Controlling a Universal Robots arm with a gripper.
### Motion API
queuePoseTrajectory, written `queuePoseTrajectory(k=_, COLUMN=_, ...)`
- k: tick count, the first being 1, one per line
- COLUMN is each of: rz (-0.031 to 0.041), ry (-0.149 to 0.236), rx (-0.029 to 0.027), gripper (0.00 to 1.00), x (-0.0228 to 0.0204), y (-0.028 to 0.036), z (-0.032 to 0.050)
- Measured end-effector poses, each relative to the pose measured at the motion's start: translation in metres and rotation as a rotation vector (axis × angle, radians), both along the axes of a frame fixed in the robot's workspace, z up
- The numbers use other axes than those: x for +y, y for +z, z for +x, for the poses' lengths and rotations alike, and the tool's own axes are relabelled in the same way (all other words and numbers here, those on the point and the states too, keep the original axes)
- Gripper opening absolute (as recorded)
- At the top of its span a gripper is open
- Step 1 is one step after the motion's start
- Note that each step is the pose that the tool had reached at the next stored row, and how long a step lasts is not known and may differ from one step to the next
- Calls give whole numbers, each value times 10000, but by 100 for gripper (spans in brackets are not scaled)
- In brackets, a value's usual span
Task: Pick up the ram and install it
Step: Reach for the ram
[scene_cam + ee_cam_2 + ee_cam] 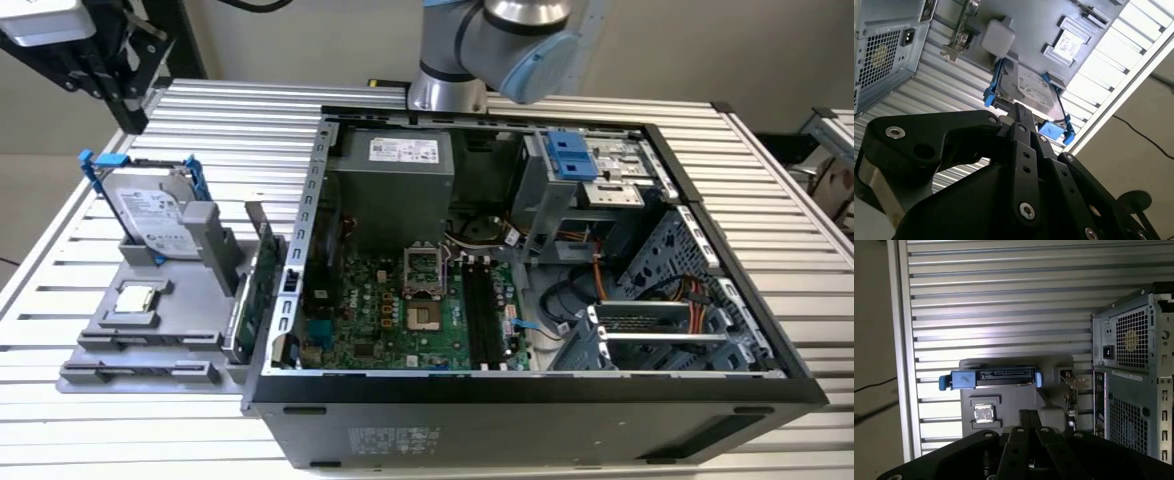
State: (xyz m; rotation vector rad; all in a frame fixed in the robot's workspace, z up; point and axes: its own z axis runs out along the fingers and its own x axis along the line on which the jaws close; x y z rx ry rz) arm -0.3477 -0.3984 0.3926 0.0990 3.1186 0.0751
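End effector [1028, 415] hangs high over slatted worktop [1004, 300], fingers pressed together, gripping nothing. Below me sits grey fixture tray [198, 312]. It carries hard drive [996, 379] in blue caddy, with small square chip [984, 413] beside drive. Expansion card stands on edge at tray side toward open computer case [534, 390], well apart from me and untouched. Black memory slots [481, 312] inside case lie farther from me than ram.
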Motion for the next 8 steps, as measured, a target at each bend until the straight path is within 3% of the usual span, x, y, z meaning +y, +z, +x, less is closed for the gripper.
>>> queuePoseTrajectory(k=5, rz=0, ry=36, rx=0, gripper=0, x=1, y=0, z=-121)
queuePoseTrajectory(k=8, rz=1, ry=248, rx=-1, gripper=0, x=1, y=0, z=-147)
